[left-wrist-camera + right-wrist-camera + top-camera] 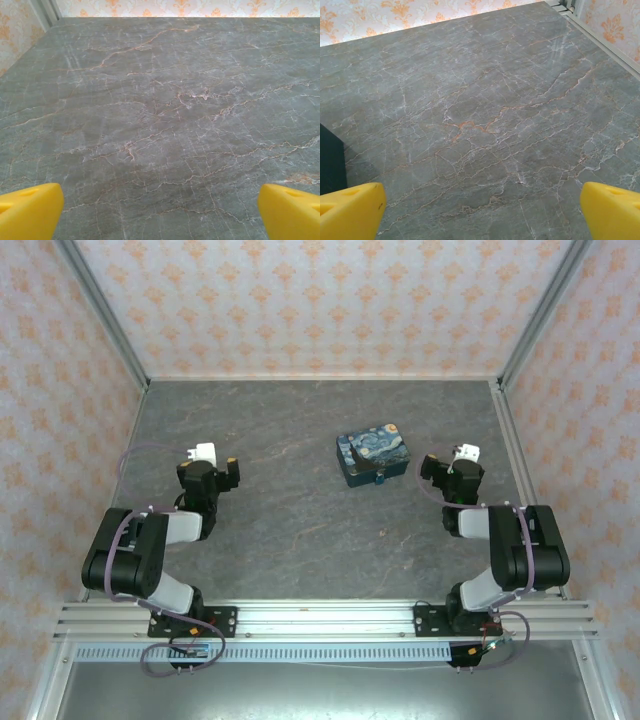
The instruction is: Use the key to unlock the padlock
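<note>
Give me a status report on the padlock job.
Left pincer open, empty. Right pincer open, empty. Padlock at front of tin, key a speck on table nearer the arms, both untouched. Nothing in the way.

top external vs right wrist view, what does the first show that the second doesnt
Top external: the left arm and the right arm's body from above, the whole starry-print tin, a small bit on its near face, apparently the padlock, and a dark speck nearer the arms, likely the key. Right wrist: close marble veining and its yellow fingertips standing wide apart. Shared: the grey table, the patterned wall, the open right gripper, and probably the tin, a dark corner at the wrist view's left edge.
</note>
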